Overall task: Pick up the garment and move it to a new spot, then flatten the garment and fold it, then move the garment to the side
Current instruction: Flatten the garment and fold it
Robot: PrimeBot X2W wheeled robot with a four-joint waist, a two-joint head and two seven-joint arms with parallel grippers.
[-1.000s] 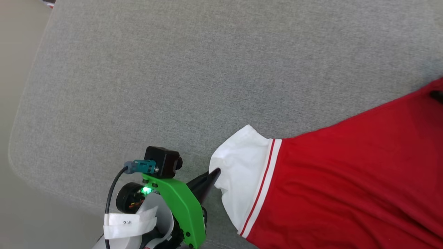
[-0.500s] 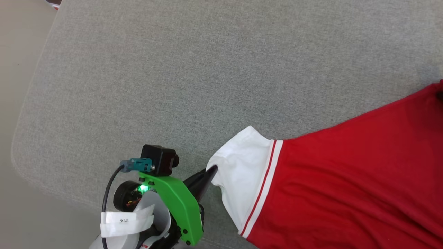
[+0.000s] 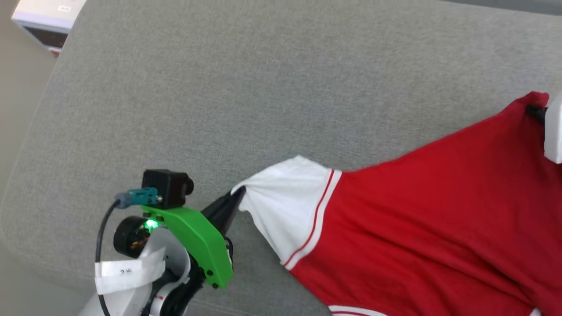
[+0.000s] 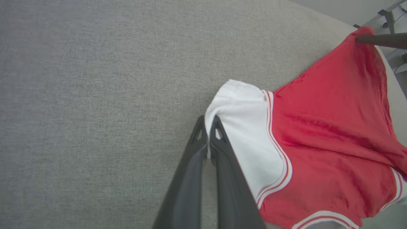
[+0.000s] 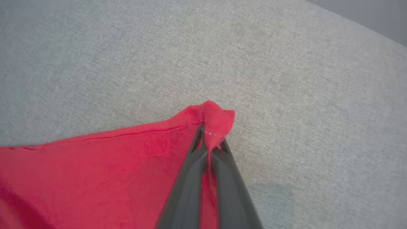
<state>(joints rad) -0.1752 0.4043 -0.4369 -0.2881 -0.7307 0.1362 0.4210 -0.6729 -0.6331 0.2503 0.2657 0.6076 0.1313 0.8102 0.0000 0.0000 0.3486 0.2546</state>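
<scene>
Left gripper (image 4: 209, 122): fingers pressed together on the hem of the white sleeve (image 3: 285, 210), near the cushion's (image 3: 263, 87) front rim; arm cut off at the head view's bottom edge. Garment (image 3: 417, 210): red, on the cushion's right part, spread between both grippers; lower and right portions run out of frame. Right gripper (image 5: 212, 139): clamped on a red hem corner, farther back. Cushion: bare grey cloth leftward and beyond; rounded left edge. Box (image 3: 46, 15): white, past the far left corner, partly cut off.

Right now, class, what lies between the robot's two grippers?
The shirt spans it in the head view: left gripper pinches the white sleeve, right gripper a red corner.
</scene>
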